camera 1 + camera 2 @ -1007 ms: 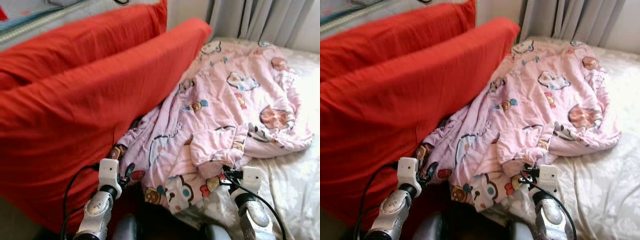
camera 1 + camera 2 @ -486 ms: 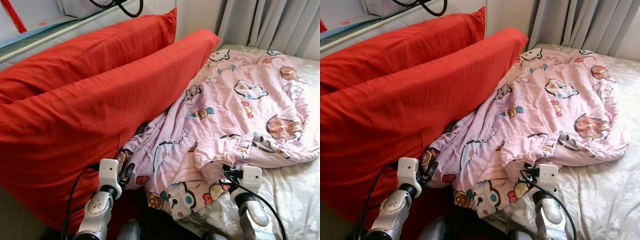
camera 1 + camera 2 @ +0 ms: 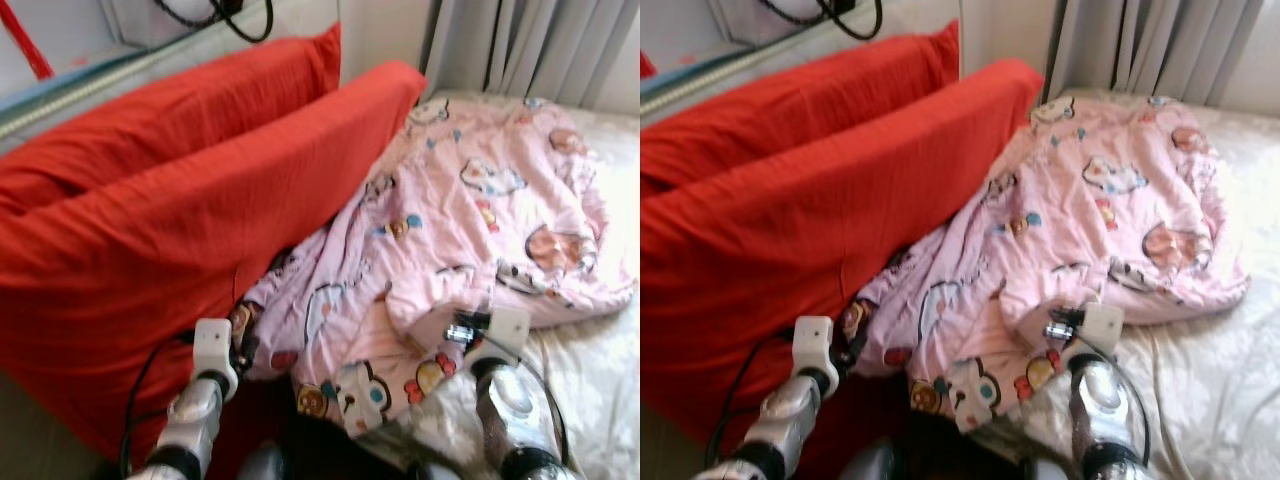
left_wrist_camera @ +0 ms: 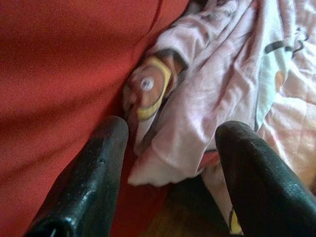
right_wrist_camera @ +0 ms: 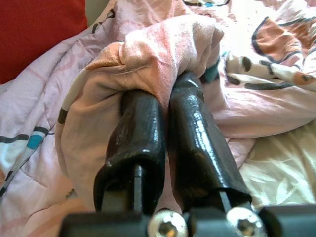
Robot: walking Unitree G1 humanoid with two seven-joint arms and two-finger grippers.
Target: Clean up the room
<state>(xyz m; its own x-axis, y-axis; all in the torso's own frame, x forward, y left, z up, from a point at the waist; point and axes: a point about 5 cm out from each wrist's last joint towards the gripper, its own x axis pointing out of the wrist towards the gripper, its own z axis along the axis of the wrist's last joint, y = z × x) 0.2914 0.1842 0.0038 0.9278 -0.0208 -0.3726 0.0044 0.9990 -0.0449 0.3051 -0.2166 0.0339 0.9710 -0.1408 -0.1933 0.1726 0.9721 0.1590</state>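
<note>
Grey curtains (image 3: 530, 45) behind pale bedsheet (image 3: 590, 400), pink quilt (image 3: 480, 220).

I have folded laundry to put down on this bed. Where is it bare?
The white sheet is bare beside the pink quilt's right edge, past the right gripper. The middle is crowded by quilt, the left by red pillows.

Left pincer (image 4: 168, 158) agape, right pincer (image 5: 168, 98) clamped.

Your head views are softly motion-blurred throughout, daylight glaring off the white sheet (image 3: 600, 400) beyond the right gripper (image 5: 165, 98). Its wrist view is bright and sharp. Around the left gripper (image 4: 168, 148) the picture is dimmer, fingers slightly out of focus, shadow beneath.
</note>
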